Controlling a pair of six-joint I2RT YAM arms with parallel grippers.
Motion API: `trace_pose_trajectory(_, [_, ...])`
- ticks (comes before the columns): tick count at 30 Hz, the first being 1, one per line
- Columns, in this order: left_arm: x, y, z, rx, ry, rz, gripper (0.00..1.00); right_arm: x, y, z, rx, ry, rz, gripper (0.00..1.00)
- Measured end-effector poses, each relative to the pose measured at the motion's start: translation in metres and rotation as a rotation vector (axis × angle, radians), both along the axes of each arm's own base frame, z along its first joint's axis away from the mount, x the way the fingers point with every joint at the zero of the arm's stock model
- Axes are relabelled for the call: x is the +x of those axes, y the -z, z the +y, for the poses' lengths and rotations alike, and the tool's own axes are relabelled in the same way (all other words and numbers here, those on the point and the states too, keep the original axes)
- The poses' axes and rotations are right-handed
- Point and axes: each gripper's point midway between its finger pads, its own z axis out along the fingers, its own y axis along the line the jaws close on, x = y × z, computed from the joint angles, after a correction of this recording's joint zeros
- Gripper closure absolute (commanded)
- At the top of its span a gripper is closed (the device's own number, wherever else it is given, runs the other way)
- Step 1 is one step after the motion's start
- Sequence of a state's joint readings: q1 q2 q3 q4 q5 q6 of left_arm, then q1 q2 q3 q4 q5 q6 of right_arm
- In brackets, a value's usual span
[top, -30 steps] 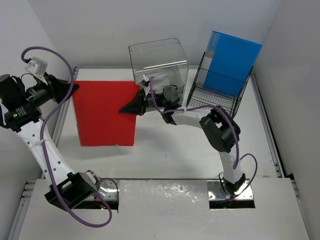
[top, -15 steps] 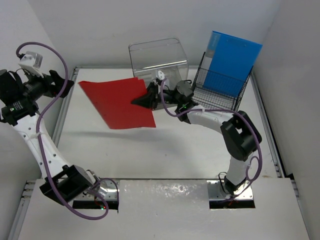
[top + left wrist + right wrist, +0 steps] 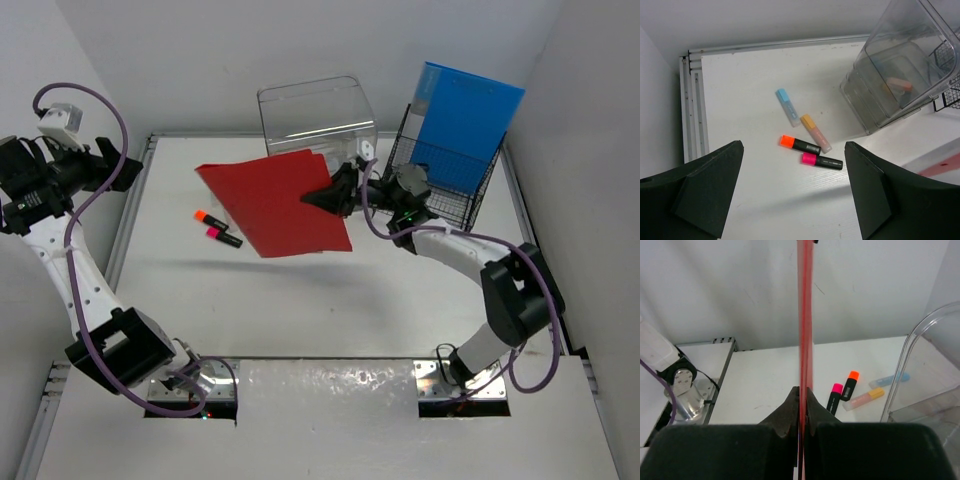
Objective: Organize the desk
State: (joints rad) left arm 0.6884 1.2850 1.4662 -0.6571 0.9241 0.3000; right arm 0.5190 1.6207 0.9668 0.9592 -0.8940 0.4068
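The white tabletop lies under everything, with a clear plastic box at its far edge, a black wire rack holding a blue folder beside that, and at the left an orange highlighter, pink highlighter, blue highlighter and yellow highlighter, their print too small to read. The right hand is clamped on a red folder, held off the tabletop near the box. A second ago the left hand gripped its other edge; now its fingers stand apart, clear of the folder, which has swung rightward off the highlighters
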Motion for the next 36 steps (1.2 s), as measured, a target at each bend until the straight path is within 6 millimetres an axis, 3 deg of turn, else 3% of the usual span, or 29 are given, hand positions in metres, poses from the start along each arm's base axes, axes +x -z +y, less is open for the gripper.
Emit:
trace_pose_trajectory(5, [0.002, -0.002, 0.001, 0.002, -0.003, -0.011, 0.2, -0.007, -0.029, -0.034, 0.022, 0.02, -0.062, 1.0])
trace_pose_trajectory(16, [0.011, 0.013, 0.008, -0.03, 0.0, 0.025, 0.2, -0.014, -0.121, -0.155, -0.012, 0.329, -0.387, 1.0])
trace_pose_trajectory(27, [0.011, 0.014, 0.008, -0.035, 0.002, 0.03, 0.2, 0.026, -0.173, -0.289, 0.032, 0.648, -0.442, 1.0])
trace_pose_trajectory(32, [0.013, 0.018, 0.009, -0.045, 0.002, 0.039, 0.2, 0.064, -0.168, -0.317, 0.135, 0.633, -0.256, 1.0])
trace_pose_trajectory(36, [0.014, 0.02, 0.01, -0.055, -0.001, 0.046, 0.2, 0.1, -0.135, -0.33, 0.179, 0.615, -0.074, 1.0])
